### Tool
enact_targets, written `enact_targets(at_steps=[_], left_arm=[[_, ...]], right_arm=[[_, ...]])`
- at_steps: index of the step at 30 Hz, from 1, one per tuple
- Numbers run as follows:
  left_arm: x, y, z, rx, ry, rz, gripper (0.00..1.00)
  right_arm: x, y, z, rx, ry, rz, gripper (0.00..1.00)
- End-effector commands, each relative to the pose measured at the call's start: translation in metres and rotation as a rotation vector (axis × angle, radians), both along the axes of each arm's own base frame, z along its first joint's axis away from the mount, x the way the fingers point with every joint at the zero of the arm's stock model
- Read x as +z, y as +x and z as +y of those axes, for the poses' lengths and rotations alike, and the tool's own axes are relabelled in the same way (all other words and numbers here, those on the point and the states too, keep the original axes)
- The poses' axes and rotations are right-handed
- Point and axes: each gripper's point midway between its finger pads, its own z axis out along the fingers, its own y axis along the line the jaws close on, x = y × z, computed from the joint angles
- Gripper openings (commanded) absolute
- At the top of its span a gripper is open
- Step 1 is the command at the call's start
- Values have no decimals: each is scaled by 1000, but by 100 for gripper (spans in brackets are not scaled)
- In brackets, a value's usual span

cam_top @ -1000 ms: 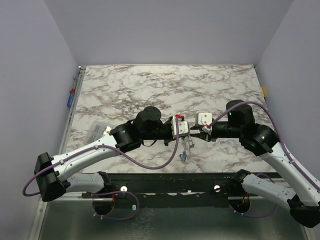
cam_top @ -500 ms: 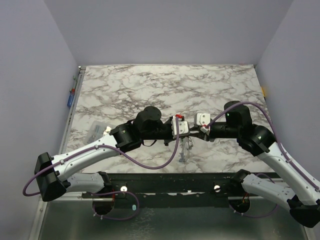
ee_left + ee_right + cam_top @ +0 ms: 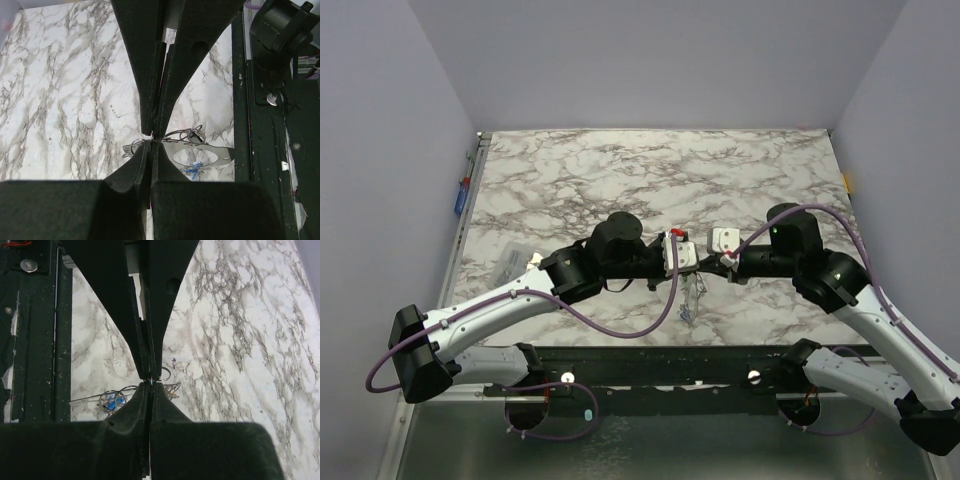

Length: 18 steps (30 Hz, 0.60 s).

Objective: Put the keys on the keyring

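Two grippers nearly tip to tip above marble table [image 3: 620, 170]. Left gripper [image 3: 152, 135]: fingers pressed together, pinching thin wire of one dangling bunch of keys [image 3: 197, 136] just beside tips (one blue tag [image 3: 193, 170] visible; key count unclear). Right gripper [image 3: 150, 381]: fingers pressed together, one small wire ring [image 3: 165, 374] just beside tips; pinched or not, cannot tell.

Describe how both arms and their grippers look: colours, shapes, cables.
The left arm and right arm have white links between bulky black joints, each trailing a looping purple cable. White housings with red accents sit at the wrists. The left gripper and right gripper have matte black fingers tapering to narrow tips.
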Motion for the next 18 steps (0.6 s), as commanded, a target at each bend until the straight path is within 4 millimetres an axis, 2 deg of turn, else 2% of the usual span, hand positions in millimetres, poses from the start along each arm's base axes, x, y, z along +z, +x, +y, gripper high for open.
enact_targets(at_steps=[1, 5, 6, 9, 11, 15, 18], left_arm=[[28, -4, -6, -37, -70, -31, 0], [30, -2, -5, -20, -72, -39, 0], [30, -2, -4, -16, -74, -41, 3], [31, -1, -1, -3, -76, -47, 23], [33, 0, 2, 6, -81, -56, 31], [40, 0, 9, 29, -96, -74, 38], [46, -4, 16, 28, -115, -94, 40]], right_arm=[[0, -1, 4, 15, 31, -24, 1], [6, 1, 5, 15, 75, -74, 1], [7, 2, 6, 14, 88, -88, 0], [15, 2, 7, 13, 141, -131, 1], [23, 2, 9, 13, 181, -161, 1], [38, 1, 8, 2, 238, -204, 1], [48, 2, 6, -14, 269, -233, 1]])
